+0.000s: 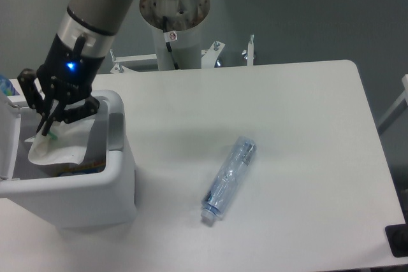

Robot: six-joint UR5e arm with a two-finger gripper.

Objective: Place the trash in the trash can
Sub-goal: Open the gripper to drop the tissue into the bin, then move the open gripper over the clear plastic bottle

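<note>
Holding the crumpled white wrapper (60, 148) by its upper edge, the gripper (48, 130) has its fingers pinched together, sheet hanging inside the open trash can (108, 179). Clear plastic bottle (229, 176) lies on the table (306, 125), well apart from the can.

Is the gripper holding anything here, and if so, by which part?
Yes. The gripper pinches the white wrapper at its upper left edge, hanging it inside the open trash can.

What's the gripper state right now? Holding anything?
Gripper: closed on the white wrapper, holding it over the open trash can. Bottle lies untouched on the table.
</note>
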